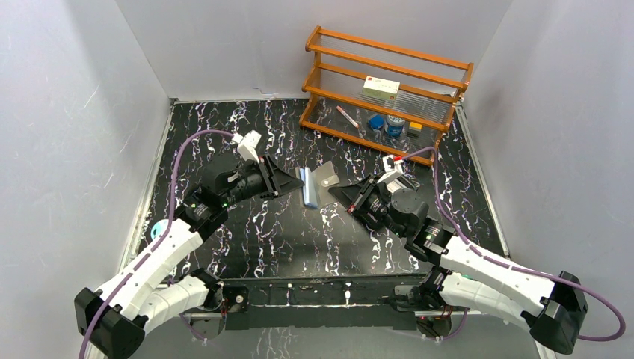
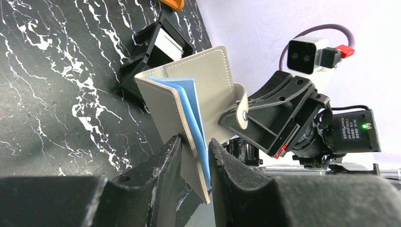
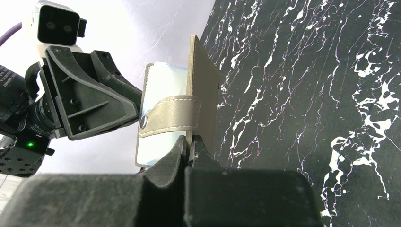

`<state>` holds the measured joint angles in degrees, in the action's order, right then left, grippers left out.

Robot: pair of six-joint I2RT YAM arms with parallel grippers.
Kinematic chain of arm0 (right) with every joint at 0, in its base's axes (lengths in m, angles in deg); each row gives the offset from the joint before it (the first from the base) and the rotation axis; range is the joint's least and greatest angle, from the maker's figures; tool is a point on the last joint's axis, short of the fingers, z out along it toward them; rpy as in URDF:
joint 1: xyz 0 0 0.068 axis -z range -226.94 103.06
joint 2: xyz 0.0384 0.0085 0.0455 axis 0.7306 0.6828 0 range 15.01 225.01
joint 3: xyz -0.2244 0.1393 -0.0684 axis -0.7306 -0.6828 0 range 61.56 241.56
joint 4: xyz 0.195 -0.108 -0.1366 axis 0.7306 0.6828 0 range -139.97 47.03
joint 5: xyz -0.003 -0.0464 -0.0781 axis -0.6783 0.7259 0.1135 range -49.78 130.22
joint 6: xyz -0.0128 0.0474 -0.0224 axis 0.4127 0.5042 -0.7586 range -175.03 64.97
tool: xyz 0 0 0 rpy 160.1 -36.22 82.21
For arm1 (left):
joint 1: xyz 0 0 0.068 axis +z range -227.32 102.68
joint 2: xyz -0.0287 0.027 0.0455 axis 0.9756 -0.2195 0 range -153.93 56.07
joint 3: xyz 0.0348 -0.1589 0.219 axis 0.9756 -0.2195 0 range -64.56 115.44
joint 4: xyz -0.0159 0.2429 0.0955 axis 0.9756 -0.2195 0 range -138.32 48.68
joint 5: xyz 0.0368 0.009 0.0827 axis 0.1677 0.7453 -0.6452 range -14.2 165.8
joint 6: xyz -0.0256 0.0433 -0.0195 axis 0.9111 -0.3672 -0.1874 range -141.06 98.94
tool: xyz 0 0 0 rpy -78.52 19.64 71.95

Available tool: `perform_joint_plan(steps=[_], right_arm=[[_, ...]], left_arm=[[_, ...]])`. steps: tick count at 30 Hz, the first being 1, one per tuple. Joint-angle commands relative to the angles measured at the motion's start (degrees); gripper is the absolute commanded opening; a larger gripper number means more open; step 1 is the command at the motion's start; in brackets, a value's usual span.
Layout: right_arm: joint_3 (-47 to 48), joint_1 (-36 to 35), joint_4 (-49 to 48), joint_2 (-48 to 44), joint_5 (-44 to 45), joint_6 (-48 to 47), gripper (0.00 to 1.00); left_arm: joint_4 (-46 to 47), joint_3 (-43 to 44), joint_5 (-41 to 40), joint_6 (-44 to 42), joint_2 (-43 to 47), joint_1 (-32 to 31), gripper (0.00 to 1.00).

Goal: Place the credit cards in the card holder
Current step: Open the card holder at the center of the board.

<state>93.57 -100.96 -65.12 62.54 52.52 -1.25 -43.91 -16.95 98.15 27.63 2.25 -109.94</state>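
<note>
My left claw [image 2: 194, 147] nearly closed around one grey cover and the blue sleeves of the card holder [image 2: 208, 80], my right claw [image 3: 190, 142] clamped tight on the other cover, holder spread open between them, centre of the top view, over the black marbled bench [image 1: 284, 232]

Pale grey walls [image 1: 75, 112], black white-veined tabletop [image 1: 284, 239], wooden rack [image 1: 336, 96] at back

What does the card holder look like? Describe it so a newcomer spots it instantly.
On the black white-veined marble table, look at the centre, short of the orange wooden rack. There the right claw pinches a small flat grey fold-over wallet, the left claw still open around its other side. Its snap tab and fanned blue plastic sleeves set it apart from the black box-like tray.
</note>
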Motion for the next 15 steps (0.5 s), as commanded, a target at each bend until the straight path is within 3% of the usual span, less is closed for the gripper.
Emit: perform_joint_plan(steps=[1,7,15], right_arm=[[-0.04,-0.03,-4.0,-1.43,0.49,-0.36,0.0],[0.51,-0.03,-4.06,-1.39,-0.27,-0.44,0.0],[0.14,-0.03,-3.97,-1.65,-1.1,-0.12,0.0]], left_arm=[[2.18,0.17,0.62,0.25,1.83,0.1,0.24],[0.61,1.28,0.54,-0.07,0.88,0.11,0.22],[-0.18,1.05,0.46,-0.67,0.29,0.12,0.35]])
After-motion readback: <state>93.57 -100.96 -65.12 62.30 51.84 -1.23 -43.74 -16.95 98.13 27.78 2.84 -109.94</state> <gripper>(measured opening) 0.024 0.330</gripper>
